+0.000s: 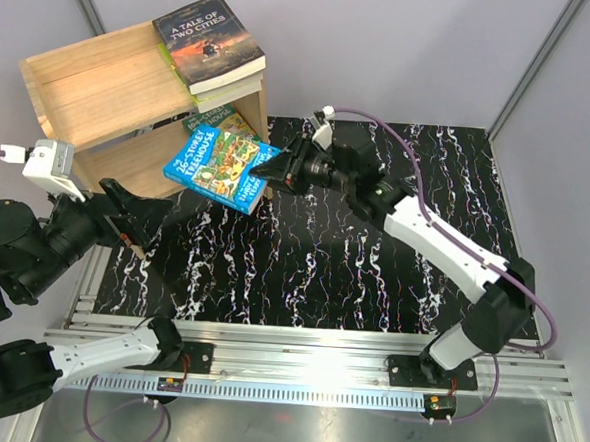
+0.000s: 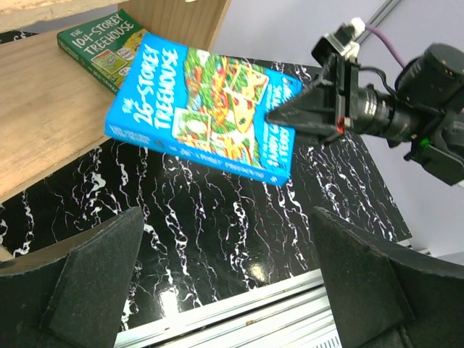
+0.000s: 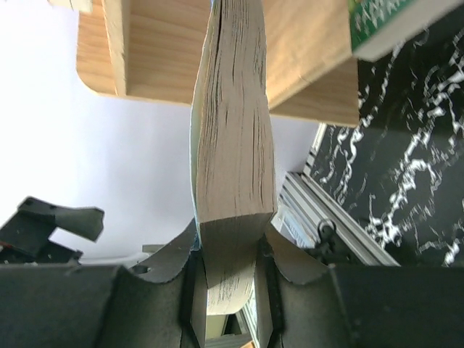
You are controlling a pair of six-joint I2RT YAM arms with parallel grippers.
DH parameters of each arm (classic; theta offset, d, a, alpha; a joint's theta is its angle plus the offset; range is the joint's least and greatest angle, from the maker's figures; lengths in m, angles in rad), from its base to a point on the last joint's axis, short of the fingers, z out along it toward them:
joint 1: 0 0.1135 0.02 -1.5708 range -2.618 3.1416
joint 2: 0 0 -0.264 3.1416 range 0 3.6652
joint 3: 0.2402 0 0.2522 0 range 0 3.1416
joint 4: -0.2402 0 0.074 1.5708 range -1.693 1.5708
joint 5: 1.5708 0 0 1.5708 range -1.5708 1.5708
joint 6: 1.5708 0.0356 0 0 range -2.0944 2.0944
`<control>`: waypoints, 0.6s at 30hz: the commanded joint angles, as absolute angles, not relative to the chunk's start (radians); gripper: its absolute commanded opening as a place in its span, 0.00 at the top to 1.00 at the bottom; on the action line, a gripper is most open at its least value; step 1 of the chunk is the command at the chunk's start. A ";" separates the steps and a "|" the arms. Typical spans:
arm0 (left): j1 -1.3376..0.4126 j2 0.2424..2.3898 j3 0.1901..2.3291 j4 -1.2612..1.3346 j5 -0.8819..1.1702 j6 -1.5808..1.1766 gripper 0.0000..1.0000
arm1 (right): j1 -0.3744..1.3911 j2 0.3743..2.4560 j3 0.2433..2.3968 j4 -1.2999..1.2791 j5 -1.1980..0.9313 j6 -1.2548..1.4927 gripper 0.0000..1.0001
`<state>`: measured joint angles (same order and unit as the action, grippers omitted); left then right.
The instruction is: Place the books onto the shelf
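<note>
Blue book points top-first at the shelf; my right gripper pinches its bottom edge, left gripper spread wide.

The table had a black top veined with white, and a light wooden shelf stood at its far left corner. On the shelf's upper tier lay a dark brown "A Tale of Two Cities", flat on top of another book whose pale page edges showed beneath it. On the lower tier a green "104-Storey Treehouse" lay flat, close to the side panel.
</note>
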<state>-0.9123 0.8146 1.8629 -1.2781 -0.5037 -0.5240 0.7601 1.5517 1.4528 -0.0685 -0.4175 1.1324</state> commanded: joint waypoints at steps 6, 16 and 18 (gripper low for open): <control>-0.913 0.815 1.881 -1.287 -0.548 -0.551 0.01 | 0.765 1.730 1.652 0.049 -0.335 1.186 1.00; -0.914 0.796 1.864 -1.305 -0.560 -0.571 0.01 | 0.784 1.729 1.686 -0.090 0.136 1.304 1.00; -0.913 0.792 1.850 -1.299 -0.558 -0.560 0.01 | 0.782 1.750 1.709 -0.110 0.178 1.324 1.00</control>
<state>-0.9123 0.8062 1.8584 -1.3128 -0.5320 -0.5663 0.7704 1.7836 1.6161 -0.1505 -0.0006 1.2629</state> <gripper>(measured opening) 0.987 0.312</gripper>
